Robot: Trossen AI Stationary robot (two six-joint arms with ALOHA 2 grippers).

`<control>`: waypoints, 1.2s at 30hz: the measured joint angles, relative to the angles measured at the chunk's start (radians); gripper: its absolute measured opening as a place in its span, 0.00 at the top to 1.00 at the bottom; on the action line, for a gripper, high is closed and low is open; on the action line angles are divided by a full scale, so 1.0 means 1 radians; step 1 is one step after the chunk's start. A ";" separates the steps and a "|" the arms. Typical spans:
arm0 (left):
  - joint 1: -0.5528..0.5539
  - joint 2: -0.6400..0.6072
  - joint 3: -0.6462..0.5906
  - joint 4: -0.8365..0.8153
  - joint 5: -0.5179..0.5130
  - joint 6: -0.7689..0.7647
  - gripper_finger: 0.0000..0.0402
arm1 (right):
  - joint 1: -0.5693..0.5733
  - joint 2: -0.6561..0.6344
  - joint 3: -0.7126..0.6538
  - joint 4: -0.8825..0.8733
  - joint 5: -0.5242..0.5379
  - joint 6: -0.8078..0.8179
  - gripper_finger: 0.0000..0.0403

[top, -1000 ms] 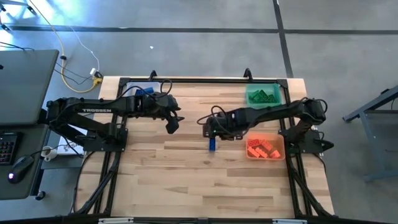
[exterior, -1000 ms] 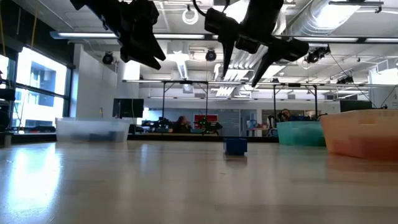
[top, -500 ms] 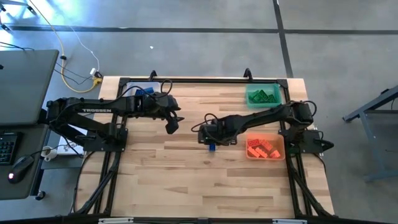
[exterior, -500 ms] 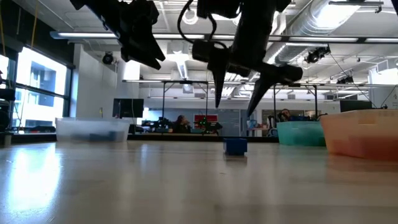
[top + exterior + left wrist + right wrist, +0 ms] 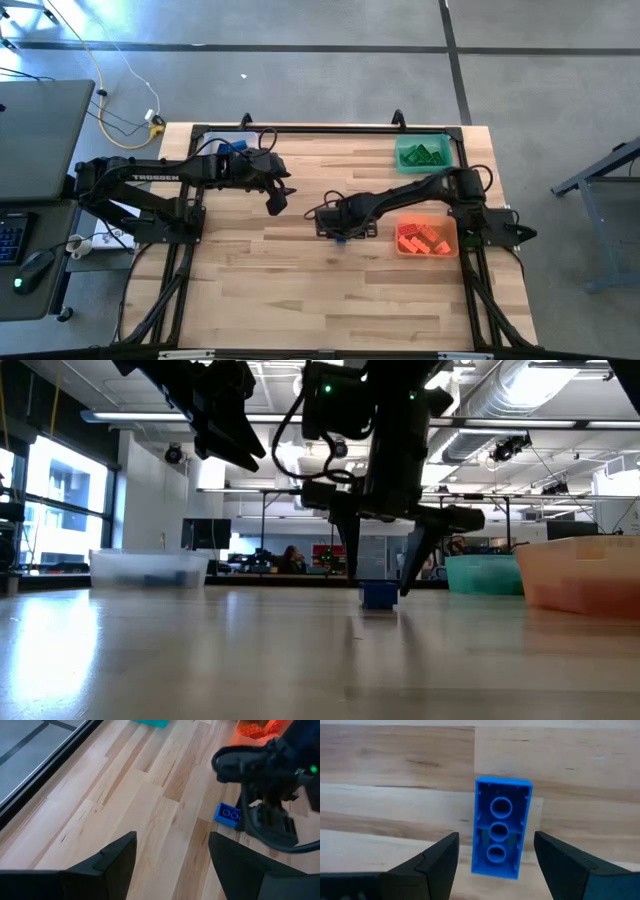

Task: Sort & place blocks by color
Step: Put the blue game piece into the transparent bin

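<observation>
free: bare table [image 5: 300, 290] around blue block [image 5: 501, 828] | obstacles: orange bin [image 5: 428, 238] nearby, seemingly clear of fingers [image 5: 437, 862]

In the high view the right arm covers most of the blue block [image 5: 340, 239], and only a small blue spot shows under it near the middle of the frame. The clear bin [image 5: 232, 145] at the upper left of the table is half hidden by the left arm, so what lies inside cannot be counted. In the low view, the bins at the right edge are blurred, the orange bin [image 5: 585, 572] is cut by the frame, and the blocks inside cannot be seen.
</observation>
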 joint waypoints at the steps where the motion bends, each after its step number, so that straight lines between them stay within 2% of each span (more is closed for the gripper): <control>1: 0.000 0.000 0.000 0.000 0.000 0.000 0.42 | 0.000 0.009 0.000 0.004 0.000 -0.005 0.39; 5: 0.000 0.000 0.000 0.000 0.000 0.000 0.42 | 0.000 0.039 0.000 0.010 -0.017 -0.023 0.40; 8: 0.000 0.000 0.000 -0.003 0.000 0.000 0.42 | -0.001 0.048 0.002 0.006 -0.040 -0.049 0.46; 15: 0.000 0.000 0.000 -0.003 0.000 0.000 0.42 | -0.001 0.049 0.003 -0.003 -0.052 -0.107 0.74; 22: 0.000 0.000 0.000 -0.003 0.000 0.047 0.42 | -0.006 0.028 0.030 -0.034 -0.035 -0.251 0.74; 31: 0.046 0.000 0.000 0.067 -0.022 0.085 0.42 | -0.048 -0.118 0.068 -0.071 0.065 -0.415 0.74; 36: 0.081 0.000 0.000 0.111 0.035 0.059 0.42 | -0.085 -0.205 0.068 -0.071 0.104 -0.535 0.74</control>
